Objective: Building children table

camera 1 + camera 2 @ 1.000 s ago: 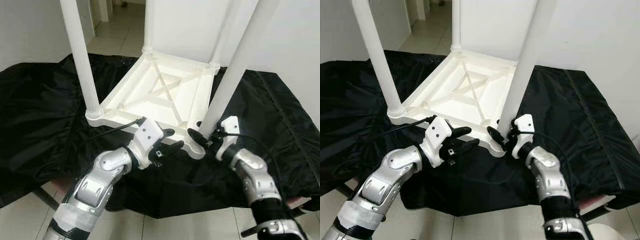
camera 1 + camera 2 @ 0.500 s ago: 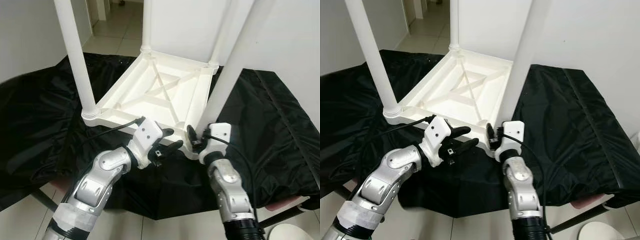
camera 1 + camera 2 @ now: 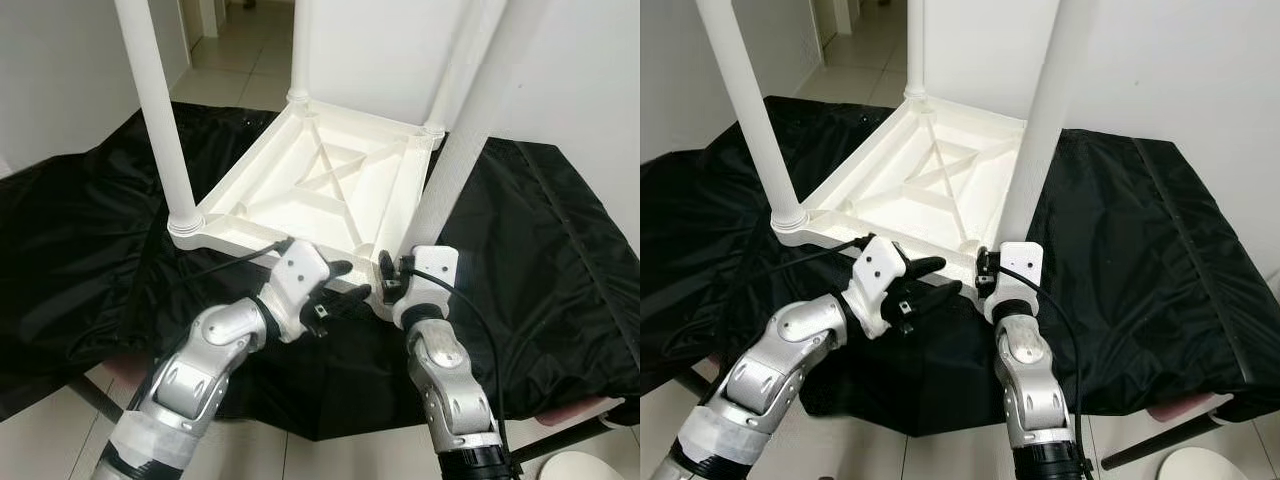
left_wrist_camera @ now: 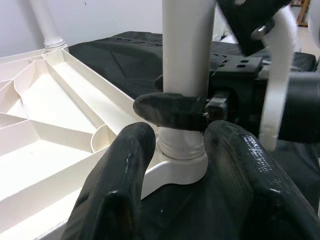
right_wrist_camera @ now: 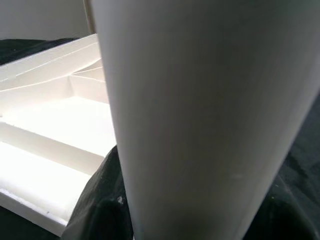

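spread apart and holding nothing, the left gripper [image 3: 335, 287] hovers just in front of the near edge of the upturned table top [image 3: 330, 190], its fingers [image 4: 120, 170] pointing at the base of the near right leg [image 3: 1040, 130]. that white table top lies upside down on a black cloth [image 3: 80, 230], ribbed underside facing up, with the near left leg [image 3: 155, 110] standing upright in its corner socket and other legs rising at the far corners.

to the right, the right gripper [image 3: 392, 280] is at the foot of the near right leg; from the left wrist view one dark finger [image 4: 170, 111] lies across the leg just above its collar, so it looks clamped on the leg, though the second finger is hidden.

the parts look like light, stiff moulded plastic, smooth and likely slippery on the round legs. a hold low on the leg, near the socket, seems best for turning or seating it; the top is better steadied by its ribbed rim.
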### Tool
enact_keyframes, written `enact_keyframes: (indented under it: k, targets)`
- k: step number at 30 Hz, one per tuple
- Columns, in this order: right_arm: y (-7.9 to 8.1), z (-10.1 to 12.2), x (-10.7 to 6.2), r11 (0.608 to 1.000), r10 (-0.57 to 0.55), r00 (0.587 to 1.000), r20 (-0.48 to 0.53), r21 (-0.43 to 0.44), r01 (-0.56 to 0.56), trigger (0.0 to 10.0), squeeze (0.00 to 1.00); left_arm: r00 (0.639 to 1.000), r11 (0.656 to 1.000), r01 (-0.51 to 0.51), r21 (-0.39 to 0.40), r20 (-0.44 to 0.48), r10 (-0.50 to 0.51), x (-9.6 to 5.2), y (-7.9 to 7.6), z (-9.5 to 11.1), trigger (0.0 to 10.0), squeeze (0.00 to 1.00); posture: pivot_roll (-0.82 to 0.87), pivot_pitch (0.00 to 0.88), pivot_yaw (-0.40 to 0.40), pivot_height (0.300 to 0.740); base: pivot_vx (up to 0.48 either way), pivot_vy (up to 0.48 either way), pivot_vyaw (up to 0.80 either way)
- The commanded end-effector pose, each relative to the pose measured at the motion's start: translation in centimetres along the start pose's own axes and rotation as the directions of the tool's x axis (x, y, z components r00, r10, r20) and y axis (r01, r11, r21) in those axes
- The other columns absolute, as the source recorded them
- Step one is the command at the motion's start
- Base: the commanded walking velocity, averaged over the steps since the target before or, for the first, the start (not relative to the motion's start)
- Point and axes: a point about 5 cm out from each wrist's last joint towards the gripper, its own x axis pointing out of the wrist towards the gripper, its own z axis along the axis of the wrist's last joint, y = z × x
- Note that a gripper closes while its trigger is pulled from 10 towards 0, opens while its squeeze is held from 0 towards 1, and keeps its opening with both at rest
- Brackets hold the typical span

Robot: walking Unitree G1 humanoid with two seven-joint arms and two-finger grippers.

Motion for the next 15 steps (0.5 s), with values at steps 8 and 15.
enact_keyframes:
  k: [8,15]
  targets:
    - [0.7,-0.2,-0.6,0.995,0.079,0.997,0.008,0.064,-0.079,10.0,1.00,1.000,1.000,-0.028,0.004,0.006,0.028,0.2,-0.1,0.2,10.0,0.00,0.06,0.017,-0.092,0.740,0.000,0.000,0.00]
    - [-1.5,-1.1,-1.1,0.978,0.206,0.977,-0.060,-0.017,-0.207,10.0,0.64,0.999,0.999,-0.036,0.006,0.009,0.036,0.2,-0.1,0.2,10.0,0.00,0.06,0.006,-0.091,0.740,0.000,0.000,0.00]
